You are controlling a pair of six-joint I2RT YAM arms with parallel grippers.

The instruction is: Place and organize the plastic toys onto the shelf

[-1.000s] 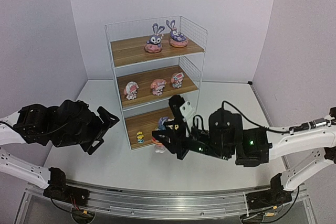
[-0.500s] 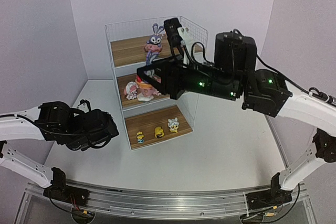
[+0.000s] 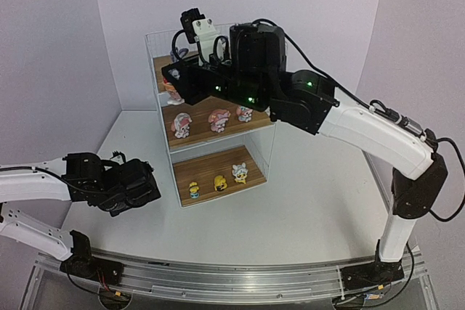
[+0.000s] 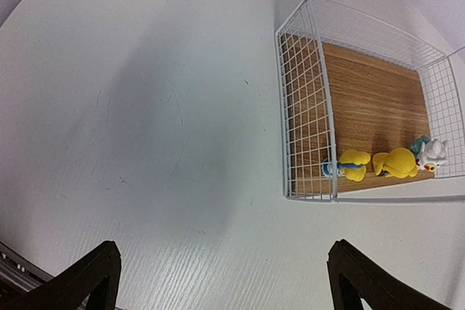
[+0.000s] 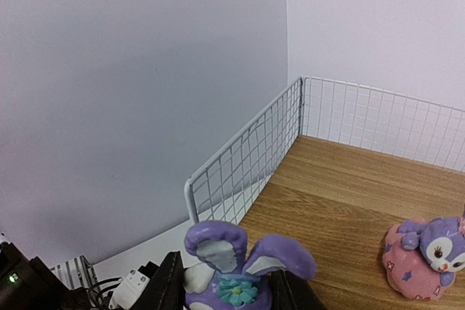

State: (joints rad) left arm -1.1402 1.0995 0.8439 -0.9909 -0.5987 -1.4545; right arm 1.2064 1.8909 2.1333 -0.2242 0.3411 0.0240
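Left pincer [image 4: 221, 281] hangs wide open, holding nothing, low over the table [image 4: 145, 143], near and left of the shelf [image 3: 155, 85]. Three small toys [image 3: 218, 181] sit on the bottom board [image 3: 211, 165] and three pink toys [image 3: 219, 117] on the middle one; far up top, the right pincer [image 5: 227, 292] is clenched on a bunny [image 5: 236, 266] in front of the top board's [image 5: 349, 179] left end, with another bunny [image 5: 429, 255] to its right. This looks like the putting-down step: next the bunny must go onto the wood, stand straight, then be let go.
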